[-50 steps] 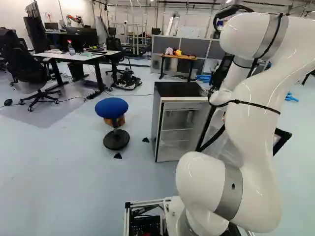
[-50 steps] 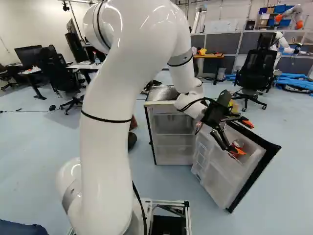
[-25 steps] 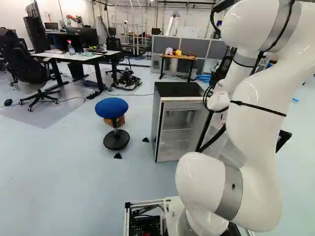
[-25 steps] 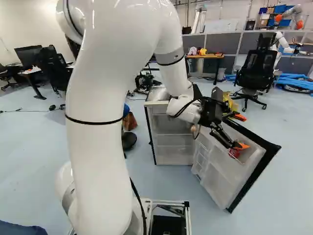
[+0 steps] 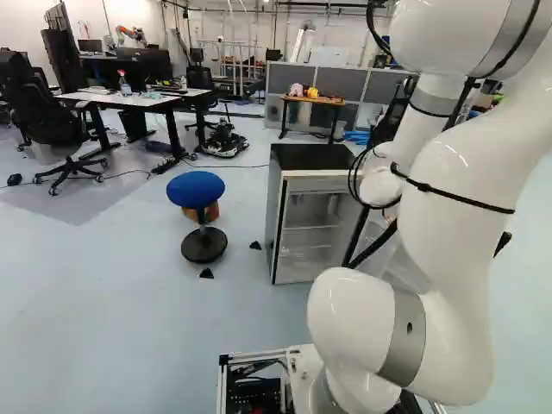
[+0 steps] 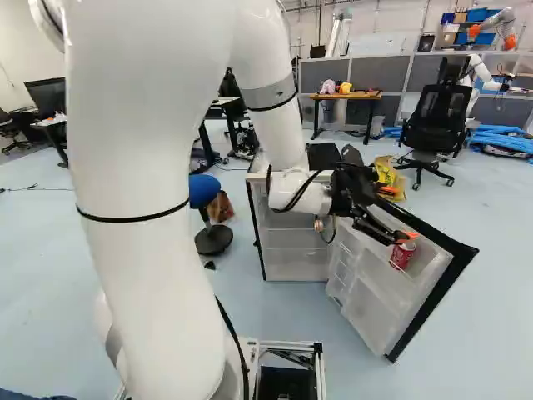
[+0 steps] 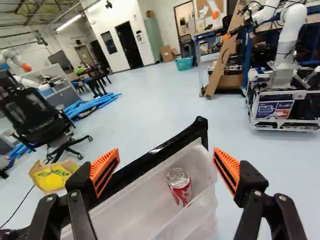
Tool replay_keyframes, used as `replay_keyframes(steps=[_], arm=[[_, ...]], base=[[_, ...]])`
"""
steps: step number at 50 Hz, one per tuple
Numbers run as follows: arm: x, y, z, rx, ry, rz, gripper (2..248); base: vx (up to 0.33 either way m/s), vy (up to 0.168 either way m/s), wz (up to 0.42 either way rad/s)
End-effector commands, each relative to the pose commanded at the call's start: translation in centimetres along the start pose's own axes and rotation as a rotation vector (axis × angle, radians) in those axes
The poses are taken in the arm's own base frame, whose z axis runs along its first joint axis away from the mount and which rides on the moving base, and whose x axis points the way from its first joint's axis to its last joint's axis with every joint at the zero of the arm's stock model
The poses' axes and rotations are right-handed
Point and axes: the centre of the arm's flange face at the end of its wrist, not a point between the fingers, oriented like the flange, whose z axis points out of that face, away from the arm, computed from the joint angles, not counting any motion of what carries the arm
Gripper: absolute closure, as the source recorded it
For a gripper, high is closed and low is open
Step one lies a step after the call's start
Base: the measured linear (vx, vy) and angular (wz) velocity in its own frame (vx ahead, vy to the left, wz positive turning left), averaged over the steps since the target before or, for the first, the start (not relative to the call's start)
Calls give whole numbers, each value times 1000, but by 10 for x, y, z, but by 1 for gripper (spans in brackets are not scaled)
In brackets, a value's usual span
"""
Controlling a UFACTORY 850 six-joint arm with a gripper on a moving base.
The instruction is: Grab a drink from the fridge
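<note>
Standing in the pale bin of the fridge door (image 6: 366, 307): one red drink can (image 7: 181, 187), silver-topped, seen ahead of the gripper (image 6: 405, 239) and within the gap between its fingers. Gripper, black, two-fingered, released, its orange pads (image 7: 104, 172) spread wide, neither touching the can. Also listed: one fridge (image 5: 276, 216), dark-topped, its door swung open; one blue stool (image 5: 196, 189) beside it; one yellow bag (image 7: 51, 176) on the floor beyond the door.
</note>
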Motion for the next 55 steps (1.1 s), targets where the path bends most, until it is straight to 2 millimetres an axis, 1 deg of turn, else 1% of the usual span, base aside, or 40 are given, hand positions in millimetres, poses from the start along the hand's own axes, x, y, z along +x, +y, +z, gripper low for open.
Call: replay_keyframes(steps=[38,55], arm=[[7,38,-55,348,-23,-173,3],[6,55,-73,484,-51,-246,3]], base=[[0,0,0],[0,0,0]])
